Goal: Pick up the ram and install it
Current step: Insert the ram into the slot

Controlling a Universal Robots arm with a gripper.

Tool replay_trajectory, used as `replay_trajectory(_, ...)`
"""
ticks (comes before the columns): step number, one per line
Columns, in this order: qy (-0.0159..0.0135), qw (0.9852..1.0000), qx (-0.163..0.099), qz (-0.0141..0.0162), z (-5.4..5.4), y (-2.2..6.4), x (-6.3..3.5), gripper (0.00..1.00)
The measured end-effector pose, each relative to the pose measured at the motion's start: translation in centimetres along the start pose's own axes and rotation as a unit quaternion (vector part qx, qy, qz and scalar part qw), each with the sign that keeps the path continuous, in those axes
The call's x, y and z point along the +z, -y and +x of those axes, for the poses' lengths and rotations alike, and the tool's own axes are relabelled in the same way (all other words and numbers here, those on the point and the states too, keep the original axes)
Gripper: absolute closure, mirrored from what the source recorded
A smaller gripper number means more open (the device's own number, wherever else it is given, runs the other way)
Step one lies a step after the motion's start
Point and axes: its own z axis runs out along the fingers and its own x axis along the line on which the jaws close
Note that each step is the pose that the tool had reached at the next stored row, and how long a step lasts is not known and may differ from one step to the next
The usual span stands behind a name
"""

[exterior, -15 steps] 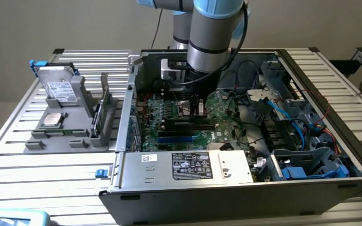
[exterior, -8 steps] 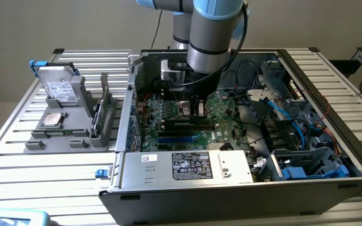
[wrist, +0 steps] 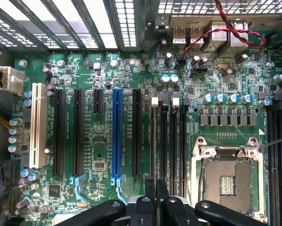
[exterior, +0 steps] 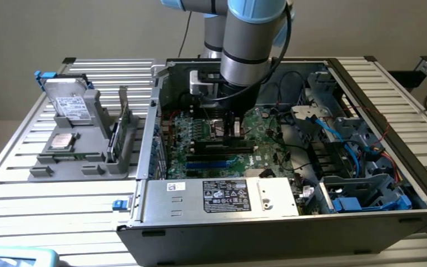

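Note:
My gripper (exterior: 233, 132) reaches down into the open computer case (exterior: 147, 139), just over the green motherboard (exterior: 198, 139). In the wrist view its two dark fingers (wrist: 150, 190) stand almost together, pinching a thin strip seen edge-on. That strip is the ram (wrist: 154, 141), which runs along the outermost of several black memory slots (wrist: 173, 136), the one on the blue slot's side. I cannot tell whether it is seated in that slot. The gripper (wrist: 156, 188) is shut on it.
An open processor socket (wrist: 228, 181) lies beside the memory slots, and a blue expansion slot (wrist: 116, 136) on their other side. Cables (exterior: 324, 125) and a power supply (exterior: 221, 196) crowd the case. At the exterior view's left, a grey tray (exterior: 80, 164) holds an upright green card (exterior: 124, 114) and a processor chip (exterior: 60, 140).

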Motion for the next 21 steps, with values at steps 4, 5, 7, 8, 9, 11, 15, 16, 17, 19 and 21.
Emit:
replay_trajectory(4, -0.0001, 1.0, -0.001, 0.0, -0.02, -0.08, 0.12, 0.87)
replay_trajectory(5, -0.0001, 1.0, -0.001, 0.0, -0.03, -0.08, 0.14, 0.87)
replay_trajectory(7, 0.0, 1.0, -0.001, 0.0001, -0.11, -0.09, 0.16, 0.87)
replay_trajectory(8, 0.0, 1.0, -0.001, 0.0001, -0.15, -0.09, 0.16, 0.87)
replay_trajectory(9, -0.0001, 1.0, -0.001, 0.0, -0.18, -0.09, 0.16, 0.87)
replay_trajectory(11, -0.0015, 1.0, -0.001, -0.0011, -0.19, -0.1, 0.17, 0.87)
replay_trajectory(15, -0.0063, 1.0, 0.0, -0.0046, -0.19, -0.1, 0.1, 0.87)
replay_trajectory(16, -0.0064, 1.0, 0.0, -0.0047, -0.19, -0.1, 0.1, 0.87)
replay_trajectory(17, -0.0064, 1.0, 0.0, -0.0047, -0.19, -0.1, 0.1, 0.87)
replay_trajectory(19, -0.0059, 1.0, 0.0, -0.0046, -0.2, -0.1, 0.12, 0.87)
replay_trajectory(21, -0.0059, 1.0, 0.0, -0.0047, -0.21, -0.09, 0.1, 0.87)
